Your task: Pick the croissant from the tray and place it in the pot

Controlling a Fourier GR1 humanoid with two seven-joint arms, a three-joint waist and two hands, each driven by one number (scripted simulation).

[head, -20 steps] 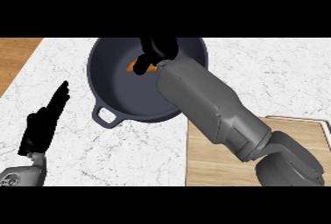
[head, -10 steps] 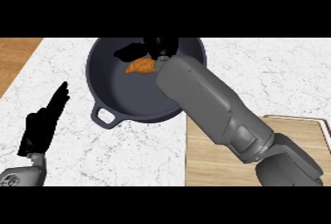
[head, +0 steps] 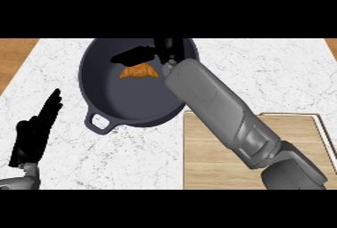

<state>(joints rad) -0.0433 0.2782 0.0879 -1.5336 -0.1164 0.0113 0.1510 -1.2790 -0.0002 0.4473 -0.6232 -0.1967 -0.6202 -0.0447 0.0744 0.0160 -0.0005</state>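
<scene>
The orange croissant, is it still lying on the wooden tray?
No, the orange croissant lies inside the dark round pot, just below the right robot hand, while the wooden tray sits apart at lower right.

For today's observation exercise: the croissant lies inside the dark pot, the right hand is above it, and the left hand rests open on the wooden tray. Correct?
Not quite. The head view shows the left hand open over the marble counter, far from the wooden tray. The croissant, pot and right hand are as stated.

Croissant [head: 137,72] in pot [head: 112,104], tray [head: 217,164] right.
</scene>
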